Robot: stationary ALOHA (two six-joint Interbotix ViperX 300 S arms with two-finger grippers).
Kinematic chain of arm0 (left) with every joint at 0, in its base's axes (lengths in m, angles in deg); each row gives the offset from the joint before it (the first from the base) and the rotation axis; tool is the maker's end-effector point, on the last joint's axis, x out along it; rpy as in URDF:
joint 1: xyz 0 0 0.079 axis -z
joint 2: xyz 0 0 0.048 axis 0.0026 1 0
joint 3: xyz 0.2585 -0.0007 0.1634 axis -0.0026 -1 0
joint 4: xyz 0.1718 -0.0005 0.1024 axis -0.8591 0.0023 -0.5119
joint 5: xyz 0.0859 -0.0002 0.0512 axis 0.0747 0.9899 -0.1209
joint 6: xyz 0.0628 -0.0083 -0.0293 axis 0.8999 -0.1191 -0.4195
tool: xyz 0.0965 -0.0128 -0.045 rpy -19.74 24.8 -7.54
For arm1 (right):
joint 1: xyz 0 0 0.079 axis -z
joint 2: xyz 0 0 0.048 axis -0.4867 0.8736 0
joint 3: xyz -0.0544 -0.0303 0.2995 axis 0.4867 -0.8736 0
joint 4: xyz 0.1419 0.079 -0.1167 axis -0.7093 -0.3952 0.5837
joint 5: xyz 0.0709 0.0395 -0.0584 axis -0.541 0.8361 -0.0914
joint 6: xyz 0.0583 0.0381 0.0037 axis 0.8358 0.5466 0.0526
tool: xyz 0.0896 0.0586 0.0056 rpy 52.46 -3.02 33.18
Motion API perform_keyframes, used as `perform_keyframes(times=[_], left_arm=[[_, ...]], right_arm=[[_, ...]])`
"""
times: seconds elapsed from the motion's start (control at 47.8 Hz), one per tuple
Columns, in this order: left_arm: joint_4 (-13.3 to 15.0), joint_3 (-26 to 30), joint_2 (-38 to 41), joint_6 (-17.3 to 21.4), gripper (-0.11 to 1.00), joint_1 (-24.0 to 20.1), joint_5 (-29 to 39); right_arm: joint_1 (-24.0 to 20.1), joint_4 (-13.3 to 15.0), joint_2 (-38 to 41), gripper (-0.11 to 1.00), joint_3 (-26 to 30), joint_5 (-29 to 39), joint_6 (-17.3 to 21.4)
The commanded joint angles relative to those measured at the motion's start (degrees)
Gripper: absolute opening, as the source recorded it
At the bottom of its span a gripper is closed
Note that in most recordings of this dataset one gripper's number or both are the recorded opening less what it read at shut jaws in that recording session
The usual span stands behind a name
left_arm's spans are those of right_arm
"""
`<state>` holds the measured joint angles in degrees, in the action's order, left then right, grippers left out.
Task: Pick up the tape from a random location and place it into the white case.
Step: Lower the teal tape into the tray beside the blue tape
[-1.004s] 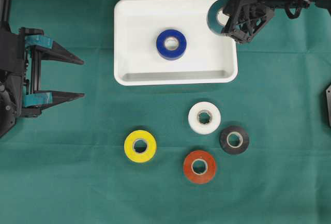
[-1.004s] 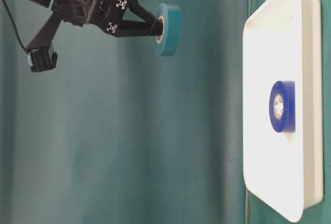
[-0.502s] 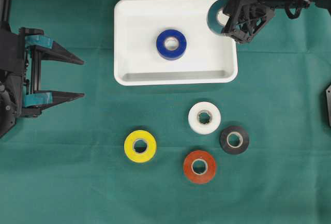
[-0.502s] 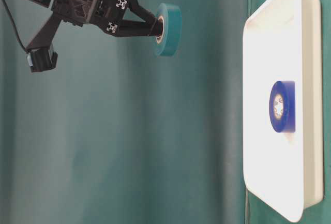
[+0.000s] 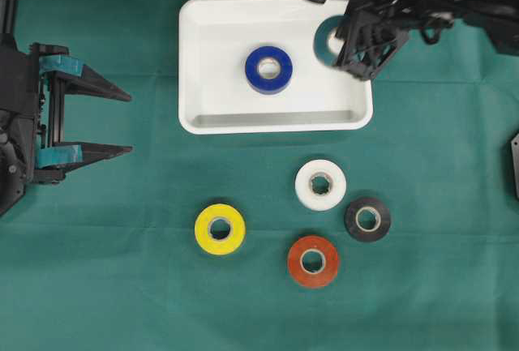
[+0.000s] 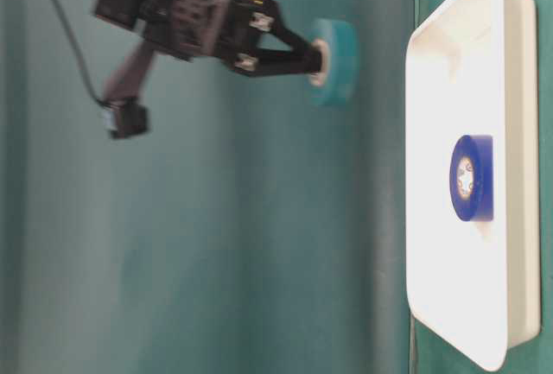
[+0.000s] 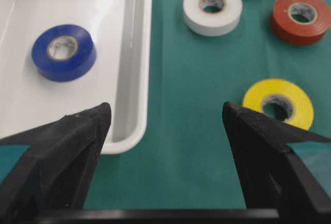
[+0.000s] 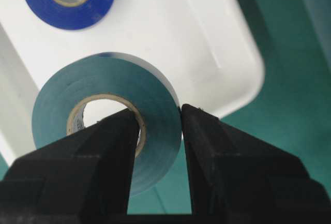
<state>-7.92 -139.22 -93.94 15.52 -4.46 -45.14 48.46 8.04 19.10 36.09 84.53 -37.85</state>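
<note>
The teal tape roll (image 8: 106,125) is hanging pinched by its wall, 1 finger (image 8: 111,151) of the right gripper (image 5: 339,43) inside its core and 1 outside, jaws clamped on it. Below the fingertips the white case (image 5: 219,23) is lying with its right end under the roll, which is hovering well clear of the floor; a blue roll (image 5: 268,69) is sitting beyond the fingers toward the case's middle. Released near the rim, the roll could be bouncing out. The left gripper (image 5: 122,121) is idling wide, empty.
</note>
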Motion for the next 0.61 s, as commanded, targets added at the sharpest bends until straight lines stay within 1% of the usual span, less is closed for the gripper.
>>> perform_keyframes(times=[0.0, 0.146, 0.314, 0.418, 0.585], left_arm=[[0.09, 0.53, 0.18, -0.09, 0.85, -0.09, -0.53], [0.09, 0.26, 0.18, -0.09, 0.85, -0.09, -0.62], [0.09, 0.09, 0.09, -0.09, 0.85, -0.09, -0.62], [0.0, 0.0, 0.18, 0.0, 0.85, -0.09, -0.62], [0.0, 0.0, 0.18, -0.09, 0.85, -0.18, -0.62]], right_arm=[[0.0, -0.09, 1.14, 0.29, -0.18, -2.55, 0.09], [0.09, -0.18, 5.36, 0.29, -1.85, -7.12, 0.26], [0.09, -0.09, 8.96, 0.29, -2.37, -11.51, 2.2], [0.09, 0.09, 10.02, 0.29, -2.46, -12.74, 2.55], [0.18, 0.09, 10.28, 0.29, -2.46, -12.66, 2.64]])
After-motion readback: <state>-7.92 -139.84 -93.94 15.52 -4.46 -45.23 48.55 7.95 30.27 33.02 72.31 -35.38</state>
